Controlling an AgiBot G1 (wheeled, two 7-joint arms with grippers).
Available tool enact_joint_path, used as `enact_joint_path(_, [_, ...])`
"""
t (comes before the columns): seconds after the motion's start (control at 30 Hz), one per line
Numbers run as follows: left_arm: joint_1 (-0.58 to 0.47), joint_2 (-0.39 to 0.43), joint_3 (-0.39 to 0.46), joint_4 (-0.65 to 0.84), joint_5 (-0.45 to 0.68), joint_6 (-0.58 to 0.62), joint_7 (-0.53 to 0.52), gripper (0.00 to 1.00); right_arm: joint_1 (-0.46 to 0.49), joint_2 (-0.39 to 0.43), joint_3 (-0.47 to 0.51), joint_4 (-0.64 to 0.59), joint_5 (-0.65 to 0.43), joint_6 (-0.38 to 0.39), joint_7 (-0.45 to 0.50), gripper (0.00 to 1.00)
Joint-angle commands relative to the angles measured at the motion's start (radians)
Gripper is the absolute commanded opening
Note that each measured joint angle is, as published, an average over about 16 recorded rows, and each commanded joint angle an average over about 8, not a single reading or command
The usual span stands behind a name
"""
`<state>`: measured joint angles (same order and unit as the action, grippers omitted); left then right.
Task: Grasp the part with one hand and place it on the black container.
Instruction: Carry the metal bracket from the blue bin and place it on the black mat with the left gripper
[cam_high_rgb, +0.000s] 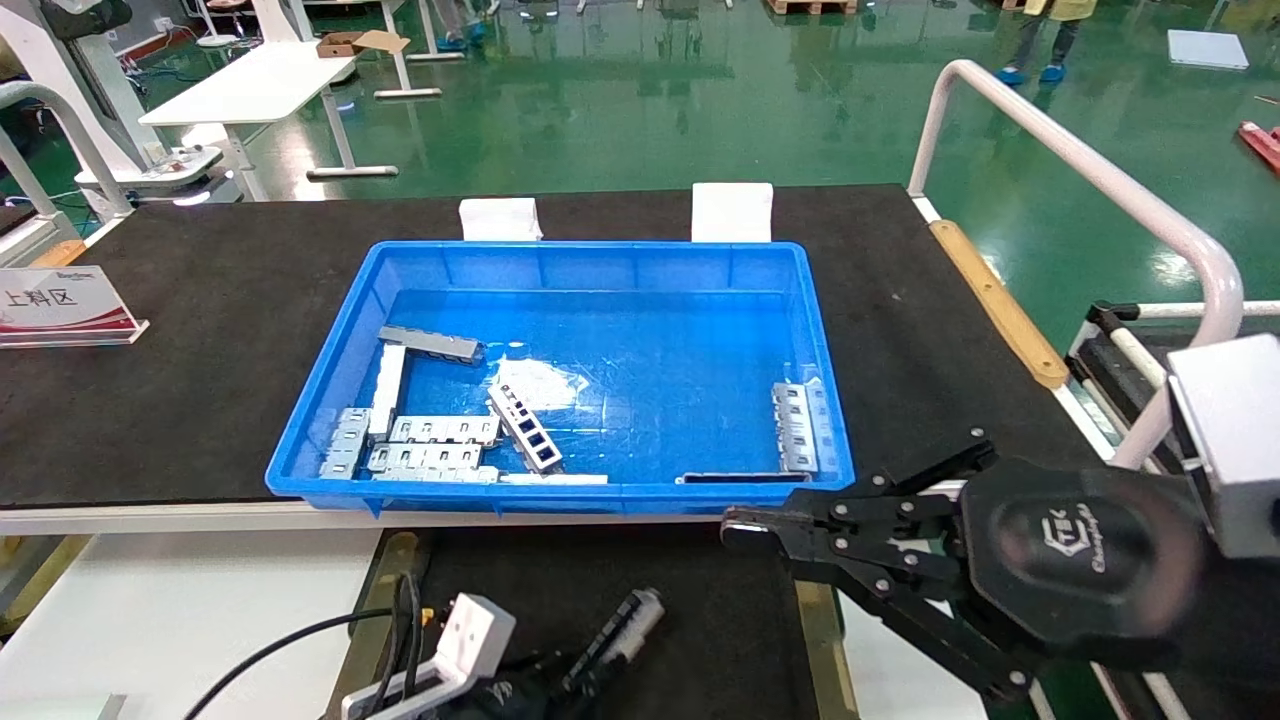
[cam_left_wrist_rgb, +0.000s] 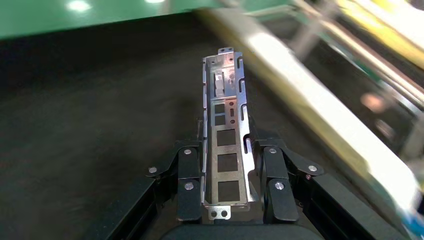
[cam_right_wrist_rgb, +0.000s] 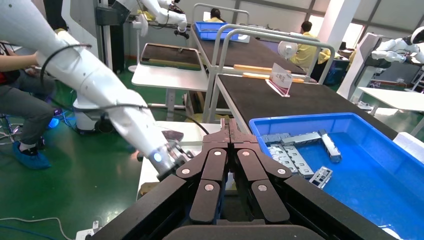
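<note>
My left gripper (cam_left_wrist_rgb: 226, 150) is shut on the part (cam_left_wrist_rgb: 225, 120), a narrow grey metal channel with a row of rectangular openings, gripped by its side rims. It holds the part just over the matte surface of the black container (cam_left_wrist_rgb: 90, 130). In the head view this gripper (cam_high_rgb: 595, 655) is low at the bottom edge, over the black container (cam_high_rgb: 700, 620), which has tan strips along its sides. The part's far end (cam_high_rgb: 632, 612) sticks out ahead of it. My right gripper (cam_high_rgb: 740, 530) is shut and empty, hovering over the container's right side near the bin's front corner; it also shows in the right wrist view (cam_right_wrist_rgb: 229, 126).
A blue plastic bin (cam_high_rgb: 330, 400) stands on the large black table behind the container, with several metal brackets (cam_high_rgb: 440, 445) lying in it. It also shows in the right wrist view (cam_right_wrist_rgb: 385, 195). A sign (cam_high_rgb: 60, 305) stands at far left. A white rail (cam_high_rgb: 1100, 180) runs along the right.
</note>
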<state>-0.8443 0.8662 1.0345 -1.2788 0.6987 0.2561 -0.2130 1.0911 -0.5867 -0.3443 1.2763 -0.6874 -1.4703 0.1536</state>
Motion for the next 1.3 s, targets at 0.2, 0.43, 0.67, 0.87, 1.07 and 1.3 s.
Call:
enact_joint_path(0.2, [-0.007, 0.148, 0.049, 0.082, -0.049, -0.245, -0.096, 0.0, 0.0, 0.0, 0.0, 0.0, 0.0, 0.0, 0.0, 0.0])
enact_joint_path(0.43, [-0.054, 0.272, 0.106, 0.194, -0.098, -0.36, -0.132, 0.0, 0.0, 0.0, 0.0, 0.0, 0.0, 0.0, 0.0, 0.0])
enact_joint_path(0.67, [-0.081, 0.336, 0.145, 0.252, -0.155, -0.439, -0.151, 0.0, 0.0, 0.0, 0.0, 0.0, 0.0, 0.0, 0.0, 0.0])
enact_joint_path(0.87, [-0.104, 0.363, 0.178, 0.278, -0.203, -0.484, -0.153, 0.0, 0.0, 0.0, -0.001, 0.0, 0.0, 0.0, 0.0, 0.0])
enact_joint_path(1.07, [-0.119, 0.381, 0.206, 0.299, -0.243, -0.509, -0.152, 0.0, 0.0, 0.0, -0.001, 0.0, 0.0, 0.0, 0.0, 0.17])
enact_joint_path(1.3, [-0.125, 0.402, 0.23, 0.325, -0.279, -0.534, -0.15, 0.54, 0.0, 0.0, -0.001, 0.0, 0.001, 0.0, 0.0, 0.91])
